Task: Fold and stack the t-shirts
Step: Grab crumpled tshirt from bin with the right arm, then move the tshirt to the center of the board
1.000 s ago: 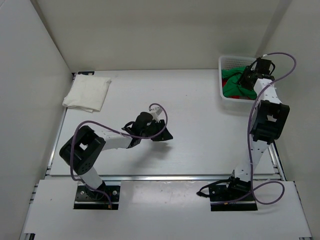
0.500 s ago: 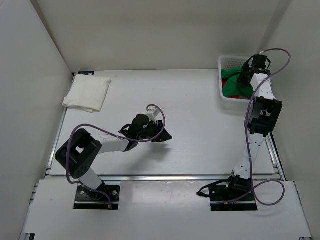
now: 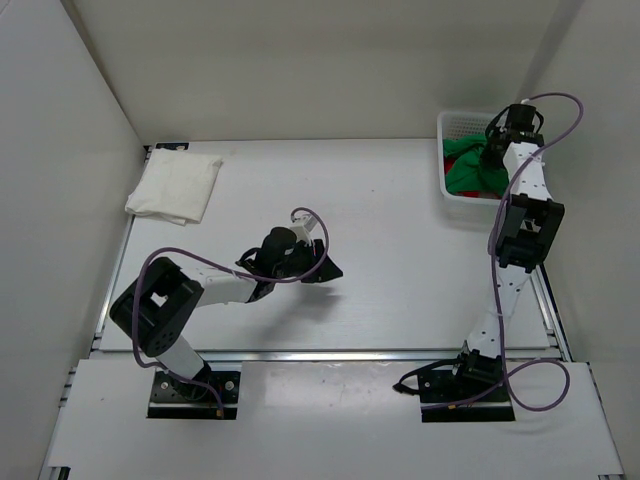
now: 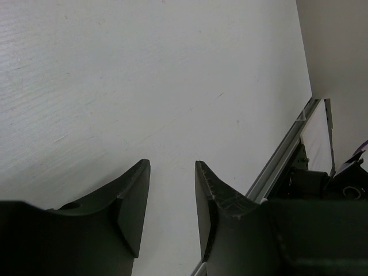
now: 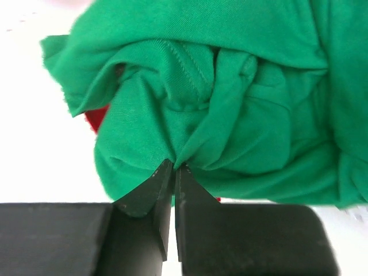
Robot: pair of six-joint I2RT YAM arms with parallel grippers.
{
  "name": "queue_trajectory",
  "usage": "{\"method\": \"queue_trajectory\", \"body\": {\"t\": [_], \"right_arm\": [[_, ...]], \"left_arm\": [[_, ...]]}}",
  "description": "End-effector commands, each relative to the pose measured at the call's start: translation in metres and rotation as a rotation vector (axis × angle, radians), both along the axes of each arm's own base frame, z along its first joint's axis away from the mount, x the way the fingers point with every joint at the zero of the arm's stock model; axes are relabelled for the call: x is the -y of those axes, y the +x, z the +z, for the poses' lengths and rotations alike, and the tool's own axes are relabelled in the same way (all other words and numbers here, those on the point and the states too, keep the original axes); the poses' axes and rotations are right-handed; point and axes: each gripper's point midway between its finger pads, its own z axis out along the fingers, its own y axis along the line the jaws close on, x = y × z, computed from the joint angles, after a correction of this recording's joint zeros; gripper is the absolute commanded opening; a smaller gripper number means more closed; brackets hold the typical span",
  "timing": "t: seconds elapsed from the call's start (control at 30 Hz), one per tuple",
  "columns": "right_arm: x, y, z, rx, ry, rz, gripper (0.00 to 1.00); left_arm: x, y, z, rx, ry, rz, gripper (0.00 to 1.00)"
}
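Observation:
A crumpled green t-shirt [image 3: 463,172] fills the white mesh basket [image 3: 465,120] at the back right. My right gripper [image 3: 492,150] reaches down into it. In the right wrist view the gripper [image 5: 173,167] is shut, and a gathered fold of the green t-shirt [image 5: 230,103] is pinched at its tips. A bit of the red t-shirt [image 5: 95,118] peeks out from under the green one. The white t-shirt [image 3: 175,187] lies folded at the back left of the table. My left gripper [image 3: 325,270] hovers low over mid-table, open [image 4: 171,167], with only bare table between its fingers.
White walls close in the table at the back, left and right. A metal rail [image 4: 282,158] runs along the table's near edge. The right arm's purple cable [image 3: 560,105] loops above the basket.
My right gripper has moved a little further over the basket and closed on the green t-shirt. The left arm has drawn back slightly; its jaws stay the same width.

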Motion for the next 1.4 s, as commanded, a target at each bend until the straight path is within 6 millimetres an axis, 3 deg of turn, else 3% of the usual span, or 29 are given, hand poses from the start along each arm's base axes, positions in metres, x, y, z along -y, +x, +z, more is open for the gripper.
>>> {"method": "queue_trajectory", "body": {"t": [0.0, 0.07, 0.13, 0.17, 0.2, 0.23, 0.27, 0.3, 0.33, 0.4, 0.43, 0.47, 0.5, 0.57, 0.63, 0.77, 0.8, 0.83, 0.87, 0.9, 0.93, 1.0, 1.1, 1.17, 1.23, 1.27, 1.3, 1.33, 1.37], "right_arm": [[-0.017, 0.001, 0.136, 0.25, -0.045, 0.035, 0.01], [-0.03, -0.016, 0.194, 0.344, -0.062, 0.055, 0.0], [-0.052, -0.031, 0.233, 0.414, -0.046, 0.099, 0.0], [-0.061, -0.048, 0.274, 0.495, -0.067, 0.124, 0.0], [-0.077, -0.054, 0.283, 0.516, -0.056, 0.154, 0.0], [-0.098, -0.072, 0.307, 0.565, -0.057, 0.197, 0.0], [-0.114, -0.097, 0.344, 0.659, -0.07, 0.247, 0.0], [-0.134, -0.118, 0.365, 0.729, -0.076, 0.286, 0.01], [-0.156, -0.128, 0.36, 0.735, -0.06, 0.328, 0.0], [-0.19, -0.175, 0.405, 0.892, -0.064, 0.409, 0.0], [-0.214, -0.191, 0.415, 0.933, -0.051, 0.473, 0.01], [-0.223, -0.21, 0.427, 0.972, -0.053, 0.504, 0.01], [-0.25, -0.237, 0.444, 1.031, -0.023, 0.579, 0.0], [-0.295, -0.274, 0.461, 1.095, 0.035, 0.708, 0.01], [-0.318, -0.293, 0.464, 1.114, 0.066, 0.784, 0.0], [-0.349, -0.287, 0.419, 1.033, 0.144, 0.881, 0.0], [-0.347, -0.271, 0.388, 0.959, 0.186, 0.864, 0.0], [-0.351, -0.28, 0.386, 0.981, 0.251, 0.925, 0.0], [-0.352, -0.27, 0.351, 0.934, 0.359, 0.94, 0.0], [-0.341, -0.255, 0.292, 0.811, 0.466, 0.871, 0.0], [-0.342, -0.26, 0.294, 0.889, 0.517, 0.916, 0.02], [-0.32, -0.237, 0.204, 0.746, 0.649, 0.775, 0.13], [-0.298, -0.208, 0.134, 0.517, 0.683, 0.679, 0.34], [-0.296, -0.199, 0.119, 0.446, 0.646, 0.659, 0.41], [-0.299, -0.198, 0.128, 0.476, 0.501, 0.64, 0.48], [-0.29, -0.194, 0.12, 0.452, 0.431, 0.565, 0.5], [-0.295, -0.2, 0.12, 0.445, 0.409, 0.566, 0.48], [-0.296, -0.209, 0.108, 0.412, 0.398, 0.539, 0.46], [-0.294, -0.213, 0.107, 0.424, 0.397, 0.526, 0.37]], "left_arm": [[0.004, 0.005, 0.02, 0.035, -0.053, -0.015, 0.48], [0.002, 0.009, 0.029, 0.044, -0.067, -0.008, 0.47], [-0.001, 0.013, 0.039, 0.042, -0.087, 0.001, 0.48], [-0.003, 0.017, 0.045, 0.054, -0.1, 0.01, 0.48], [-0.009, 0.022, 0.054, 0.06, -0.119, 0.027, 0.48], [-0.01, 0.021, 0.059, 0.067, -0.13, 0.031, 0.48], [-0.013, 0.026, 0.069, 0.081, -0.143, 0.042, 0.48], [-0.018, 0.029, 0.073, 0.093, -0.139, 0.054, 0.48], [-0.023, 0.032, 0.076, 0.098, -0.133, 0.078, 0.48], [-0.039, 0.037, 0.087, 0.121, -0.144, 0.122, 0.48], [-0.048, 0.042, 0.1, 0.149, -0.16, 0.153, 0.49], [-0.054, 0.042, 0.099, 0.144, -0.162, 0.167, 0.48], [-0.065, 0.045, 0.1, 0.14, -0.168, 0.199, 0.49], [-0.082, 0.052, 0.11, 0.157, -0.184, 0.244, 0.5], [-0.109, 0.059, 0.117, 0.161, -0.193, 0.312, 0.5], [-0.177, 0.069, 0.131, 0.207, -0.236, 0.486, 0.51], [-0.186, 0.066, 0.126, 0.2, -0.231, 0.514, 0.51], [-0.204, 0.066, 0.123, 0.209, -0.223, 0.561, 0.51], [-0.217, 0.067, 0.129, 0.234, -0.216, 0.602, 0.51], [-0.219, 0.065, 0.123, 0.224, -0.196, 0.607, 0.52], [-0.223, 0.066, 0.125, 0.243, -0.174, 0.616, 0.52], [-0.216, 0.064, 0.115, 0.226, -0.116, 0.596, 0.53], [-0.204, 0.063, 0.093, 0.182, -0.064, 0.56, 0.53], [-0.2, 0.063, 0.082, 0.154, -0.061, 0.546, 0.53], [-0.192, 0.065, 0.077, 0.143, -0.052, 0.528, 0.54], [-0.183, 0.066, 0.078, 0.147, -0.042, 0.504, 0.53], [-0.17, 0.065, 0.071, 0.137, -0.018, 0.478, 0.54], [-0.163, 0.068, 0.073, 0.16, 0.008, 0.466, 0.53], [-0.14, 0.068, 0.079, 0.19, 0.025, 0.406, 0.54]]}}
